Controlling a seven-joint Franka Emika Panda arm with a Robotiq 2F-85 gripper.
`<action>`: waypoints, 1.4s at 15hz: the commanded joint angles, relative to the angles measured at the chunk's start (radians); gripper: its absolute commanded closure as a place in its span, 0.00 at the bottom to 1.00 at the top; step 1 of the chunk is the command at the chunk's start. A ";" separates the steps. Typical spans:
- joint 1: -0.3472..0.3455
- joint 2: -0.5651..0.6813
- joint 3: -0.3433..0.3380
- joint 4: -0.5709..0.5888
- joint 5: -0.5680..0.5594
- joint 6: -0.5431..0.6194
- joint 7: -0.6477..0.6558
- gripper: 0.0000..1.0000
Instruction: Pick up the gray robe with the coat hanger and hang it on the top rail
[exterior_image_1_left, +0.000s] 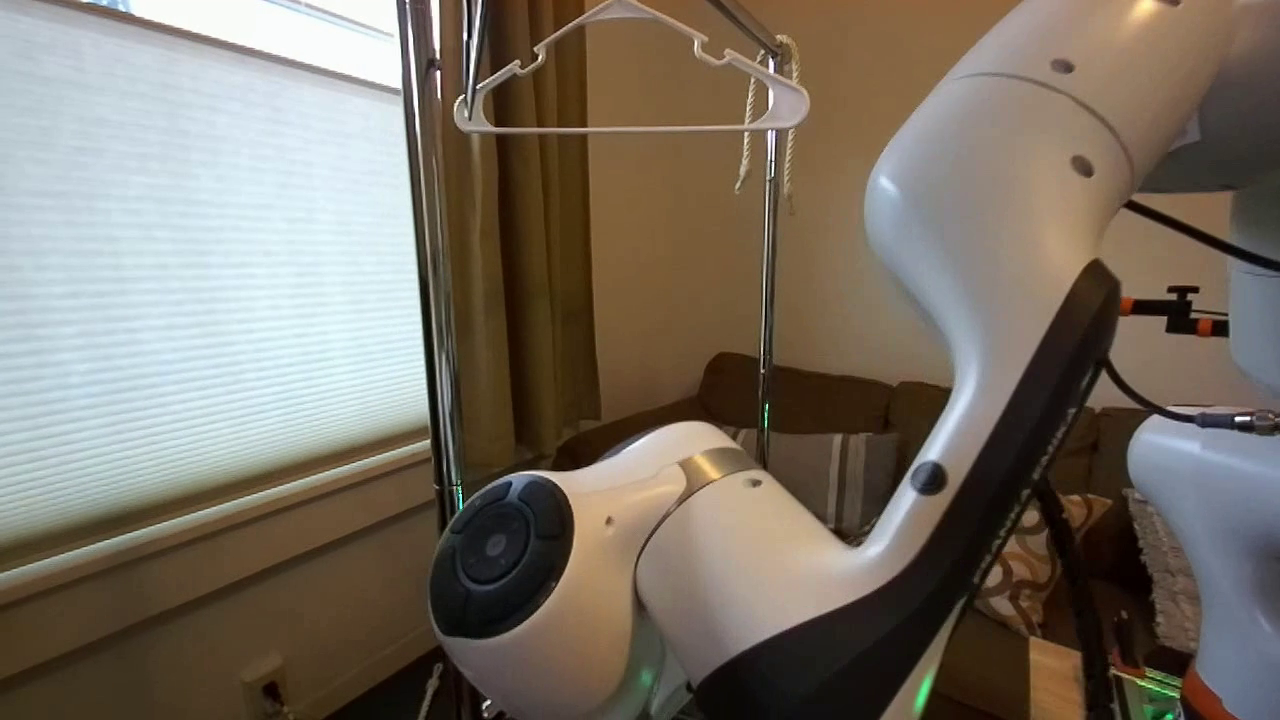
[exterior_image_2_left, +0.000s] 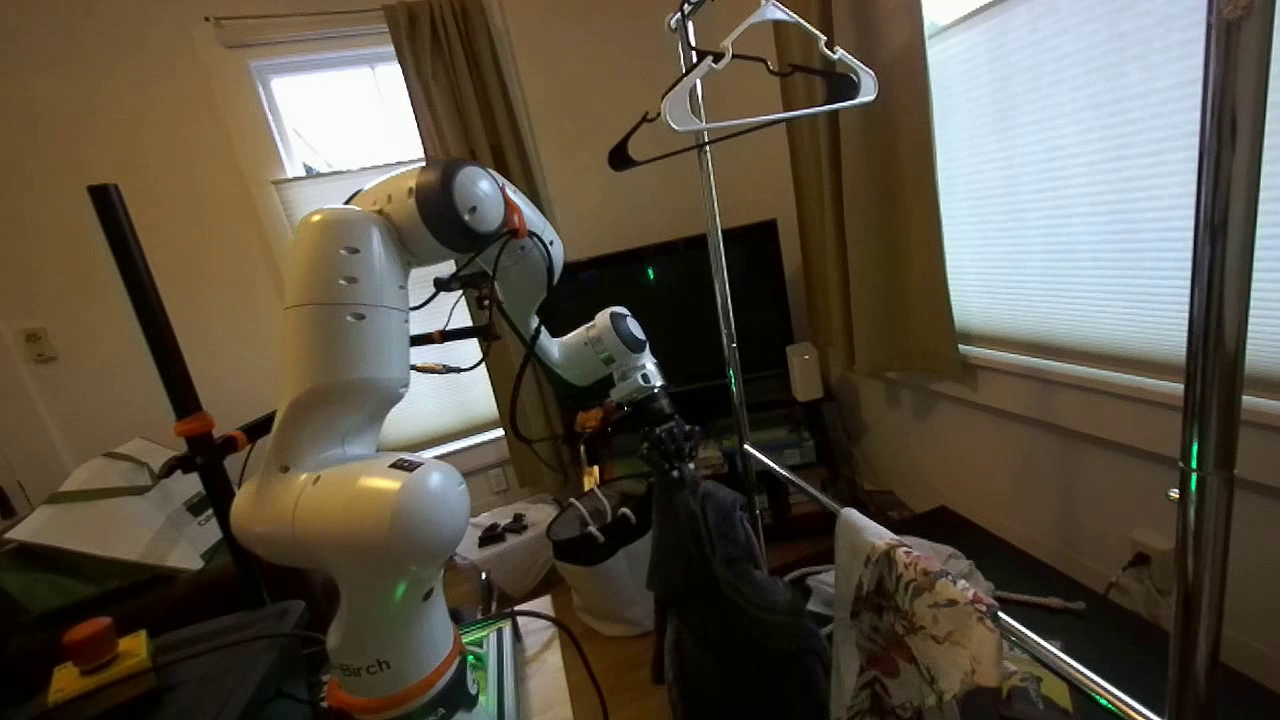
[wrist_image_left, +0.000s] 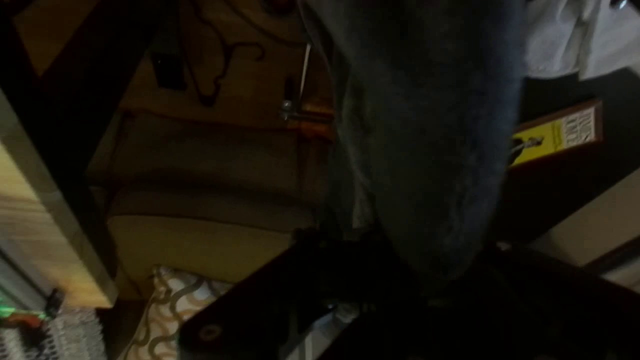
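Note:
The gray robe (exterior_image_2_left: 740, 590) hangs long and limp below my gripper (exterior_image_2_left: 674, 455) in an exterior view, on the near side of the rack's lower crossbar. The robe also fills the middle of the dark wrist view (wrist_image_left: 430, 140), its narrow end going between the black fingers (wrist_image_left: 400, 270). The gripper looks shut on the robe's upper end. A coat hanger inside the robe cannot be made out. The top rail (exterior_image_1_left: 742, 22) shows partly at the upper edge of an exterior view, well above the gripper. The gripper and robe are out of view there, below the arm.
A white hanger (exterior_image_1_left: 630, 128) and a dark hanger (exterior_image_2_left: 630, 155) hang high on the rack. A floral cloth (exterior_image_2_left: 920, 630) drapes over the lower crossbar (exterior_image_2_left: 800, 482). A rack upright (exterior_image_2_left: 725, 300) stands just beyond the gripper. A white and black bin (exterior_image_2_left: 605, 585) stands beside the robe.

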 joint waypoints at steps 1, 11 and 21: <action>-0.041 -0.091 0.106 -0.007 -0.039 -0.236 0.120 0.98; -0.206 -0.194 0.344 -0.055 0.000 -0.340 -0.277 0.98; -0.313 -0.205 0.413 -0.045 -0.016 -0.331 -0.434 0.98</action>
